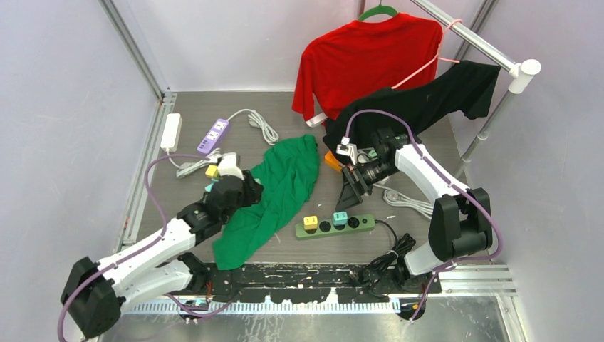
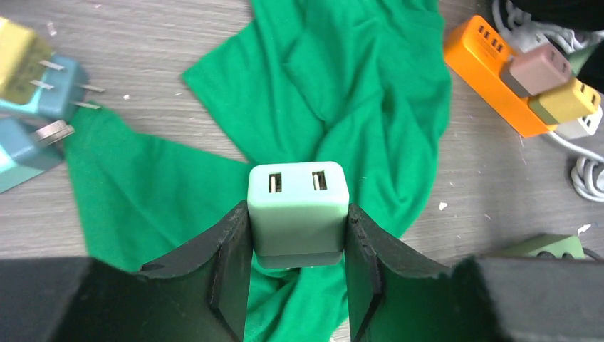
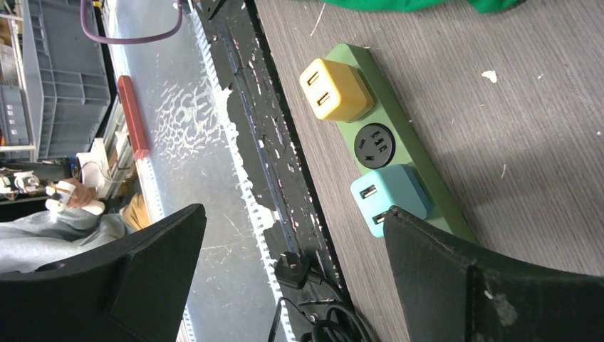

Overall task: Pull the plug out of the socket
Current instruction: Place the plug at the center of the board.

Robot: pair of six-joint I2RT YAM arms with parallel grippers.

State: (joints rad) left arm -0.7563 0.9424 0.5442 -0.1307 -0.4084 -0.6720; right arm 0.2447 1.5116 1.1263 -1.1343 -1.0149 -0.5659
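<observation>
Robot lab: aluminium frame (image 1: 135, 50), grey crates (image 3: 57, 78)

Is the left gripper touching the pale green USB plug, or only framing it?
Touching. The left wrist view shows both fingers of the left gripper pressed flat against the sides of the pale green USB plug, with no gap.

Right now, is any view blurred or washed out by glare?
Top external: evenly lit, sharp. Left wrist: mint plug crisp, no glare. Right wrist: green power strip sharp; bright glare on the metal sheet at left.
</observation>
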